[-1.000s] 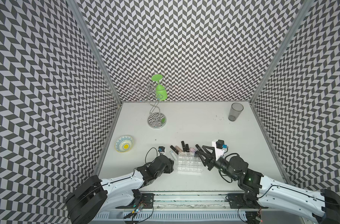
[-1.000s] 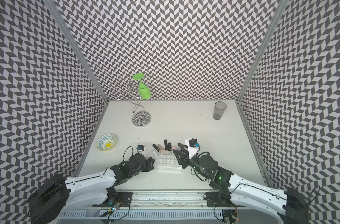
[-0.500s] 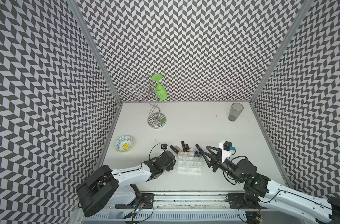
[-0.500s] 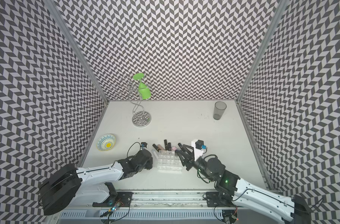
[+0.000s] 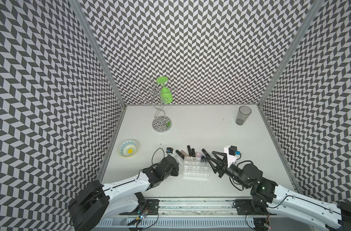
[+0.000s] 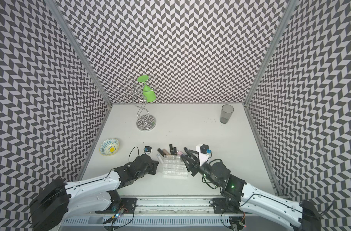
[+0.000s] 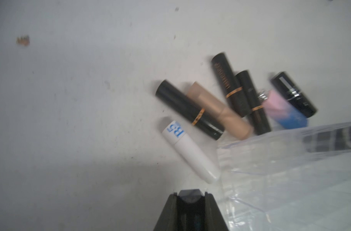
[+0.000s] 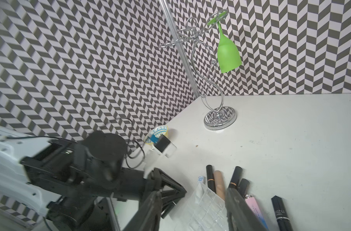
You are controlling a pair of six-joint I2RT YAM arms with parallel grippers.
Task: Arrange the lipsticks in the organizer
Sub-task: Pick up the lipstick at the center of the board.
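The clear organizer (image 5: 195, 167) (image 6: 174, 166) lies near the front edge. One black lipstick (image 5: 203, 159) stands in its far right corner cell. Other lipsticks lie in a row just behind it: a white tube (image 7: 188, 152), black (image 7: 188, 110), beige (image 7: 218, 110), two more black ones (image 7: 228, 84) and a pink-and-blue one (image 7: 284, 110). My left gripper (image 5: 175, 169) (image 7: 190, 194) is closed on a black lipstick, low beside the organizer's left side, short of the white tube. My right gripper (image 5: 210, 156) (image 8: 192, 208) hangs open over the organizer's right far corner, holding nothing.
A patterned bowl (image 5: 128, 148) sits at the left. A chrome glass stand (image 5: 162, 122) with a green glass (image 5: 166, 95) is at the back left. At the back right stands a grey tumbler (image 5: 243, 115). Patterned walls close three sides.
My left gripper's jaws have closed and the arm has shifted slightly toward the organizer. The right jaws have spread a little wider.
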